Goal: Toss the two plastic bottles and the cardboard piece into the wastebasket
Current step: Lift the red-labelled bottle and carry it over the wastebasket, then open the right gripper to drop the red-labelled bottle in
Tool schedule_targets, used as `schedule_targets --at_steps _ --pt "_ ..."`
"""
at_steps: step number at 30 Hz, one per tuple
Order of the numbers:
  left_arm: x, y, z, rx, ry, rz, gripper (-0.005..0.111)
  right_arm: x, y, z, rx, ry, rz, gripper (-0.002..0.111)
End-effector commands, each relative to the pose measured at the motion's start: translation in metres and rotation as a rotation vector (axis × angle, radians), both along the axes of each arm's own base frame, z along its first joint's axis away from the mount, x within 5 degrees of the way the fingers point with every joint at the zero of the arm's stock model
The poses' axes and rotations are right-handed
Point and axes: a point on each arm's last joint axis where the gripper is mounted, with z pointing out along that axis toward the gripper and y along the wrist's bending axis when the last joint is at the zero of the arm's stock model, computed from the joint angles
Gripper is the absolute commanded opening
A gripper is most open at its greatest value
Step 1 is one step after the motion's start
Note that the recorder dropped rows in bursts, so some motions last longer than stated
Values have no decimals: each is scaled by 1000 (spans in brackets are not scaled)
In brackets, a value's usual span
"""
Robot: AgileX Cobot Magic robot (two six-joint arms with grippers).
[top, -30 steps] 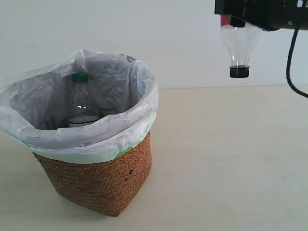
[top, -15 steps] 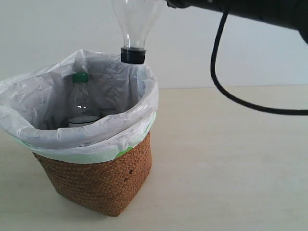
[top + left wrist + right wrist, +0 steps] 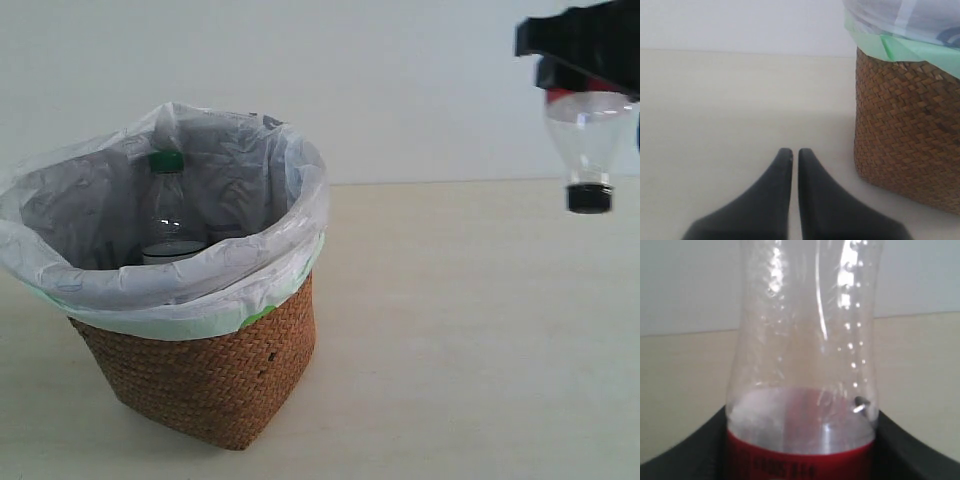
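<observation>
The wastebasket (image 3: pixel 210 375), brown wicker with a white bag liner, stands at the left on the table. Inside it the larger clear bottle (image 3: pixel 168 215) with the green cap stands upright. Off to the right of the basket and clear of it, my right gripper (image 3: pixel 585 72) is shut on the smaller bottle (image 3: pixel 586 135), which hangs with its black cap down. The right wrist view shows this bottle (image 3: pixel 802 355) with its red label between the black fingers (image 3: pixel 892 442). My left gripper (image 3: pixel 791 151) is shut and empty, low over the table beside the wastebasket (image 3: pixel 905 130). The cardboard piece is hidden.
The pale table top (image 3: pixel 470 330) stretches to the right of the basket and in front of it. A plain light wall (image 3: pixel 400 80) stands behind.
Half a second ago the held bottle hung over the basket's far rim. Now it is back at the right, lower than one second ago. The left gripper is seen only now.
</observation>
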Motion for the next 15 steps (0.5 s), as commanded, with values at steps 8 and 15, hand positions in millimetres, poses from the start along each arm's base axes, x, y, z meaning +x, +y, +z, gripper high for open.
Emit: schedule_targets --at_steps 8,15 --pt "0 0 -1 7 2 2 4 -7 76 28 223 -191 309 1" --pt "0 0 -1 7 2 2 4 -26 173 113 612 -183 631 86"
